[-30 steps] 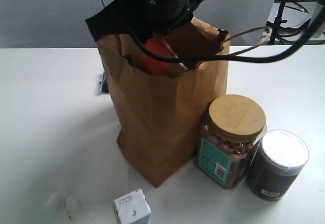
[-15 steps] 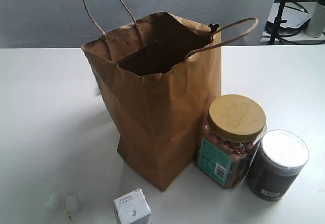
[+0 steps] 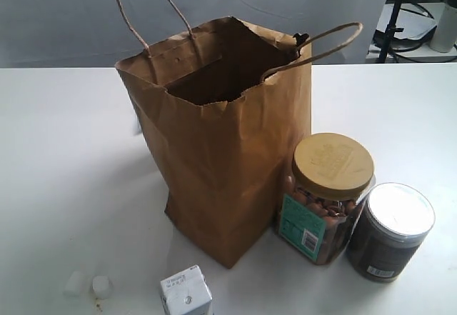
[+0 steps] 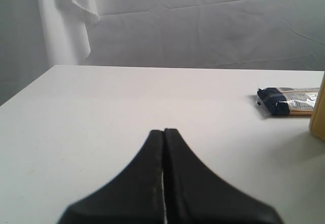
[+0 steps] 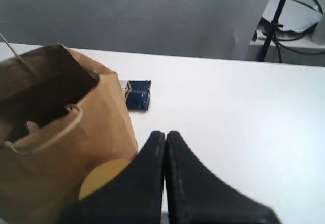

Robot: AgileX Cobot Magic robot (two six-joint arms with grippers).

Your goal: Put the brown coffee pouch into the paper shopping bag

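Left gripper (image 4: 163, 132): clenched, fingers pressed flat together, nothing held or touched.
Right gripper (image 5: 165, 133): clenched likewise, fingers in contact along their length, nothing held.
Left arm pose: gripper held low and nearly level over the white table (image 3: 57, 186), apart from the paper shopping bag (image 3: 228, 158); arm itself not seen in the exterior view.
Right arm pose: gripper held high beside the bag, tilted down, with the bag's open mouth and the tan-lidded jar (image 3: 328, 193) seen from above.
Paper shopping bag: stood upright on the table, long axis vertical, mouth open upward; one cord handle (image 3: 143, 8) raised, the other leaned toward the jars.
Brown coffee pouch: not made out in any view; bag interior in shadow, contents not determinable.
Tan-lidded jar: touching the bag's side.
Dark jar, white lid (image 3: 390, 233): just beside the tan-lidded jar, on its far side from the bag.
Small white carton (image 3: 186, 295): near the bag's front corner.
Blue packet (image 5: 137, 94): flat on the table behind the bag.
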